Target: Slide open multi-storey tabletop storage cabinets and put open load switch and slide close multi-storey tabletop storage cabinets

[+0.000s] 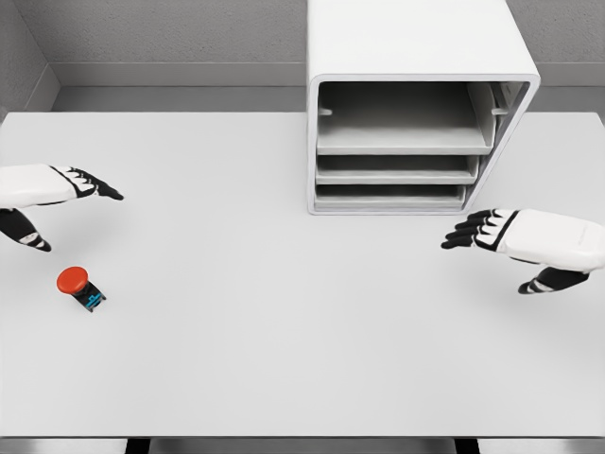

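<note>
- The cabinet (416, 113) stands at the far edge of the desk (284, 359), right of the middle, with its front facing the robot, so its tiers can be reached by pulling toward the near side
- Three tiers show in its front, one above another; whether they are drawers pushed in or bare shelves is hard to make out, as no handles are visible
- The switch (81, 287), a red button on a small dark base with blue marks, lies on the desk at the near left, well apart from the cabinet
- The left hand (57, 203) hovers just above and behind the switch, fingers spread and holding nothing; it seems the natural one to pick it up
- The right hand (506, 246) hangs in front of the cabinet's lower right corner, fingers relaxed and empty, likely placed to draw a tier out
- Both forearms are cut off by the picture's sides
- The cabinet's top runs past the upper edge, and its inner depths are shadowed
- The switch's fine detail is too small to tell
</note>
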